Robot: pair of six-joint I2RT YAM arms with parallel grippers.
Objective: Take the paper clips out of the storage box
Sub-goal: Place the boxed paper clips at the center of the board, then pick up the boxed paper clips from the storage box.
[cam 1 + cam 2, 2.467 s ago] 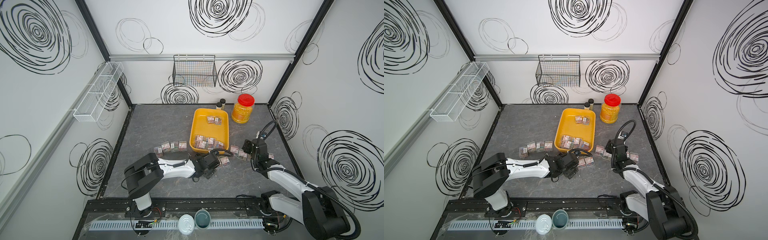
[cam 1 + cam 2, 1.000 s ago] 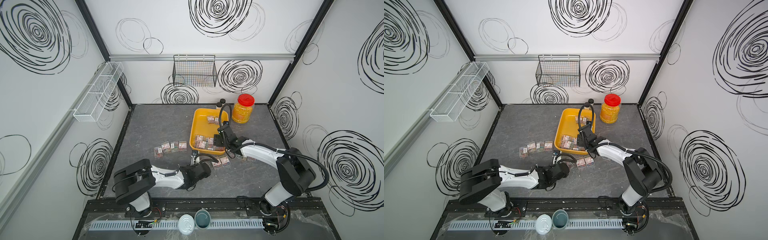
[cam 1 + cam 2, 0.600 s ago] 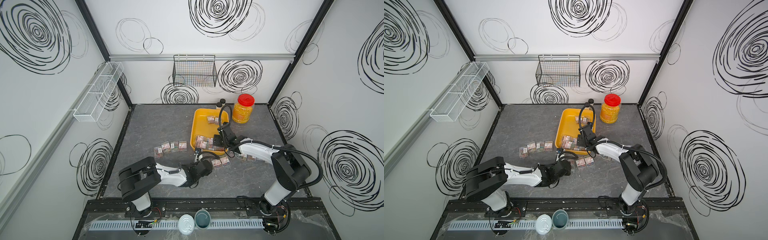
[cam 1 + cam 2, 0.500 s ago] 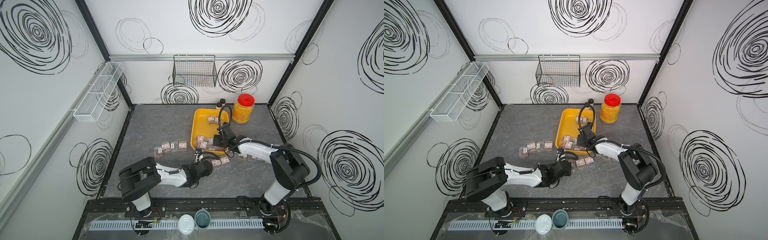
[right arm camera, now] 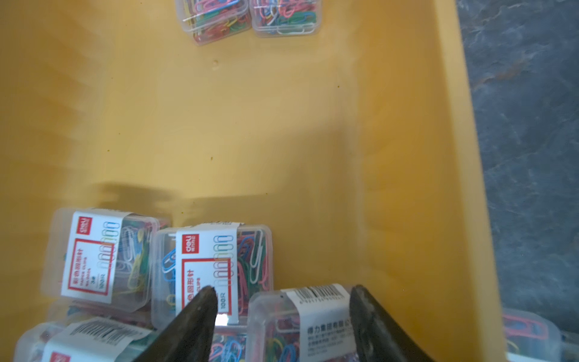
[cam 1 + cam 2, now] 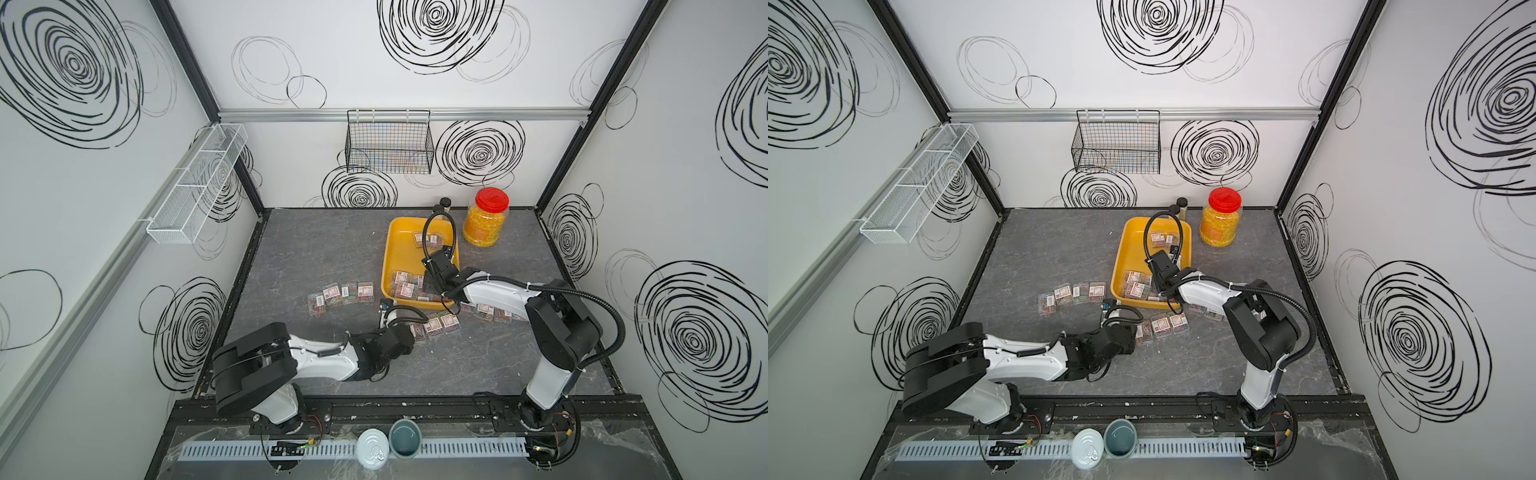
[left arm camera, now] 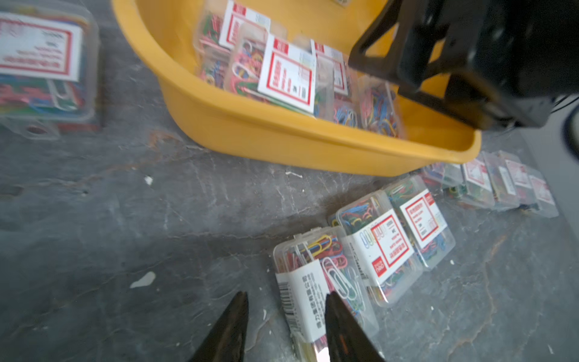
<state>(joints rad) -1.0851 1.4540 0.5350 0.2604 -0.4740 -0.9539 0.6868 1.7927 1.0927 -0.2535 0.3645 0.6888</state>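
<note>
- Grey stone-patterned counter [image 6: 316,249] fills a white booth scrawled with black swirls. The yellow storage box [image 6: 405,253] sits right of centre toward the far side, next to a red-lidded jar [image 6: 484,226].
- Small clear cases hold the paper clips [image 6: 404,286], and they are split up. A cluster crowds the near end of the storage box and a far pair [image 6: 428,240] lies at its far end. On the counter, a left row [image 6: 341,293] stands to the left of the box, and more cases lie just near it and to its right.
- A couple of seconds ago the right arm was down at the right-hand cases outside the box. It has since swung in, and the right gripper [image 5: 283,297] now hangs low over the near cluster.
- Its jaws are apart and straddle a barcode case [image 5: 316,313]. A sliver of gap shows on one side, so it does not look clamped yet.
- The left gripper [image 7: 285,296] has drawn back from the box's near rim toward the near side. Its jaws stand apart with counter and part of a case between them.
- A freed case [image 7: 316,275] lies flat just beside one fingertip and touches its neighbours. It reads as just let go.
- So one more case seems to be out, and the next pick is being lined up inside the box. More than half look removed, with the near cluster and the far pair still to come.
- The cluster is stacked and tilted, so closing there could pinch a neighbouring case as well.
</note>
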